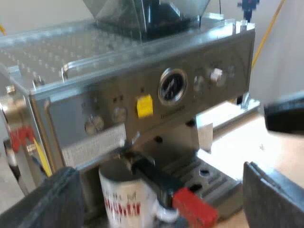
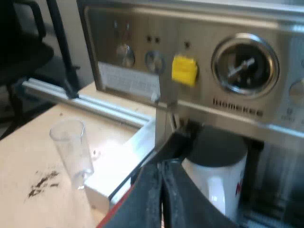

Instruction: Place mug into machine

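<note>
A white mug (image 1: 124,202) with red lettering stands on the drip tray (image 1: 216,183) under the espresso machine's (image 1: 142,95) front. The holder is locked in above it, and its dark handle (image 1: 154,173) with the red end (image 1: 194,209) sticks out past the mug. My left gripper (image 1: 156,175) is drawn back from the machine, open wide with nothing between its fingers (image 1: 52,202). In the right wrist view the mug (image 2: 216,178) sits below the gauge, and my right gripper (image 2: 162,199) is shut and empty, just before the handle (image 2: 178,142).
A clear measuring glass (image 2: 71,149) stands upright on the wooden table (image 2: 28,156), near some spilled coffee grounds (image 2: 42,183). The bean hopper (image 1: 147,14) sits on the machine's top. A dark blurred shape (image 1: 285,111) hangs over the table beside the machine.
</note>
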You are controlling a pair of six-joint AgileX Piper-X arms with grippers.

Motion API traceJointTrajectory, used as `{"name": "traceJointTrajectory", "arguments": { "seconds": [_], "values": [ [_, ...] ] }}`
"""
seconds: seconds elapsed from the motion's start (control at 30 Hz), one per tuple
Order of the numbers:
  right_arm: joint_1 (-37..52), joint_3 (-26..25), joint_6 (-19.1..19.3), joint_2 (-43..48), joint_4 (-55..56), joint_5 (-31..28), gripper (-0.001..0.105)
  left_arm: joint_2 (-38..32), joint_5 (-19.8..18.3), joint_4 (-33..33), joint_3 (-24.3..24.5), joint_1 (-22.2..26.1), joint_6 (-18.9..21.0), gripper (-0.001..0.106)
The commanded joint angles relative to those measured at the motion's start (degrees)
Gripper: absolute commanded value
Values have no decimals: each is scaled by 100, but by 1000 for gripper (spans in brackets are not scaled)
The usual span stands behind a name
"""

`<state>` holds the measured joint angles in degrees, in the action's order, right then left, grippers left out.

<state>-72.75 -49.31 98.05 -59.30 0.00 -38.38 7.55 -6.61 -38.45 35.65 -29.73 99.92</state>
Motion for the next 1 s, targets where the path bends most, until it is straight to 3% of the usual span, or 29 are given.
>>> {"name": "traceJointTrajectory", "arguments": {
  "seconds": [0.03,0.27,0.7,1.0],
  "values": [
    [-10,-7,233,-157,-299,-47,0,6,60,-205,21,-9,10,71],
    [203,-270,243,-708,-550,-164,0,6,41,-291,34,-9,27,71],
    [606,-1467,383,-1937,-535,-168,0,6,41,-458,156,-9,35,71],
    [1081,-1798,383,-2324,-535,-167,0,6,41,-458,156,-9,35,71]
  ]
}}
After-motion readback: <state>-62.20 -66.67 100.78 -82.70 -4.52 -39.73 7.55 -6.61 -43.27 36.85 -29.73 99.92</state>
